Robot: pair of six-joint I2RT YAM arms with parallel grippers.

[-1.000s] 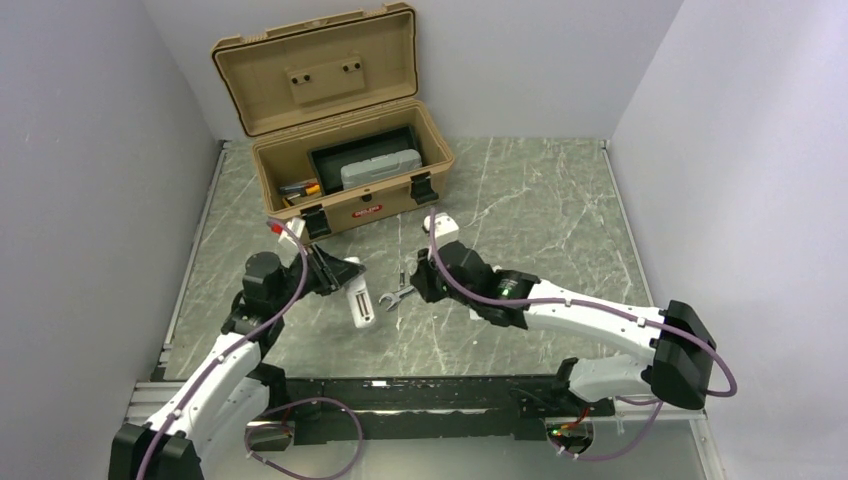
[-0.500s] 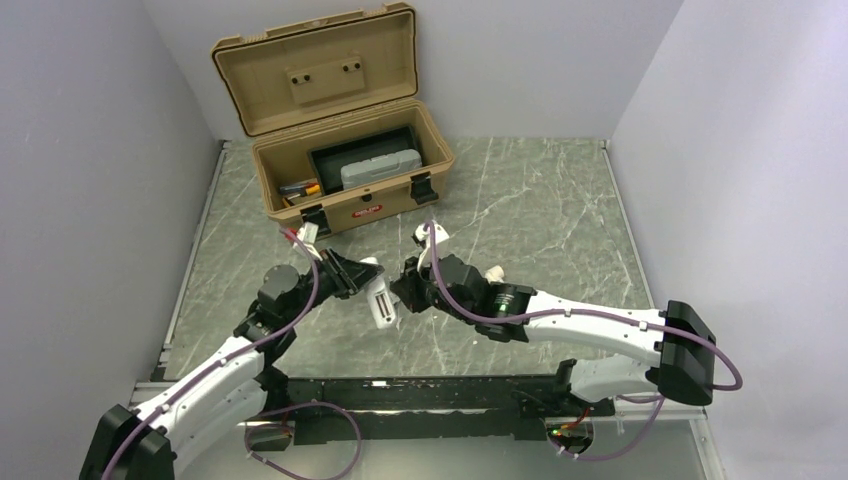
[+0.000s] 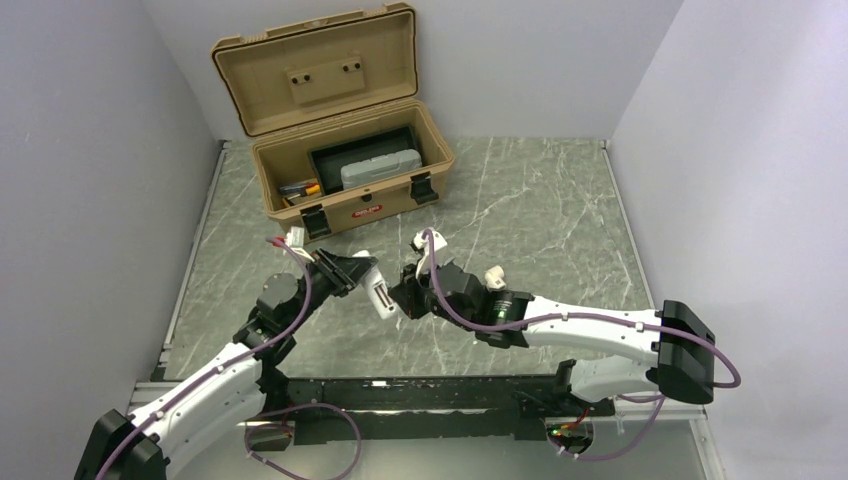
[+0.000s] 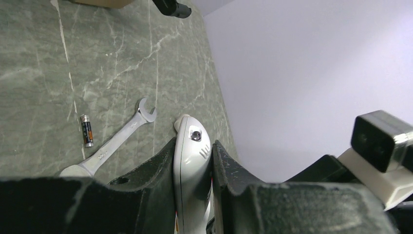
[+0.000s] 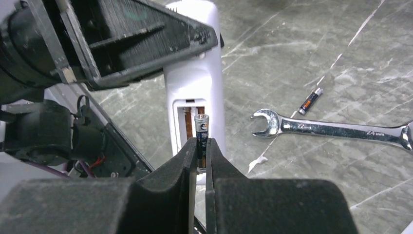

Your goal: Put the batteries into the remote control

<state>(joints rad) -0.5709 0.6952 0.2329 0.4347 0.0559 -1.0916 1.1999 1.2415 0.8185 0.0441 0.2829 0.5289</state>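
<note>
Inserting a battery (image 5: pixel 201 126) is the step in hand: it is pinched in the right gripper (image 5: pixel 199 148), just before the open slot of the remote control (image 5: pixel 195 92), which is clamped by the left gripper (image 4: pixel 194 146) at the centre of the top view. Next, it must be aligned and pressed in.

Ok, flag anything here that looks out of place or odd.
A loose battery lies on the table beside the wrench, apart from the remote control in the left gripper. The wrench seems unrelated to battery loading. Nothing looks damaged; the right gripper holds a second battery at the remote's open compartment.
</note>
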